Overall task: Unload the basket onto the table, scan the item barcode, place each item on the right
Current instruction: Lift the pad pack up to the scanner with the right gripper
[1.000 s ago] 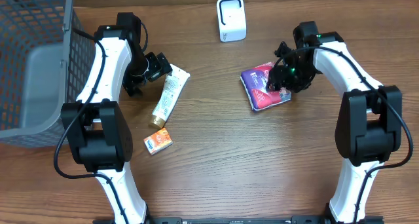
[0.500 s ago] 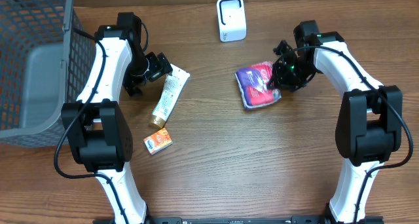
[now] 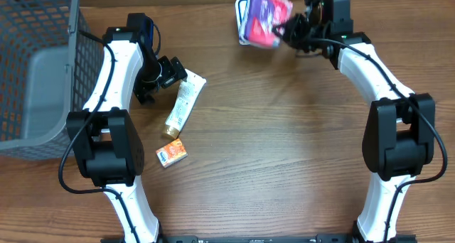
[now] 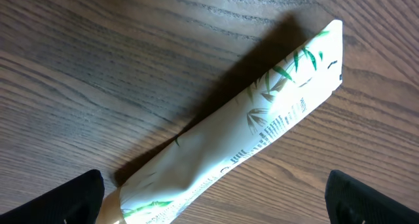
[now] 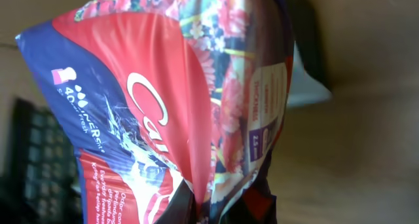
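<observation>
The pack [image 3: 261, 17] no longer lies on the counter [image 3: 284, 143] right of centre; it is up off the wood and hangs at the far edge, over the scanner [image 3: 239, 21], covering all but its left rim in the overhead view; the right gripper [image 3: 284, 31], a second ago spread over the pack's right side, now has its jaws pinched tight on the pack's edge; it has swung from the right of the counter toward the far edge and the scanner; the spot where the pack lay shows bare wood.
</observation>
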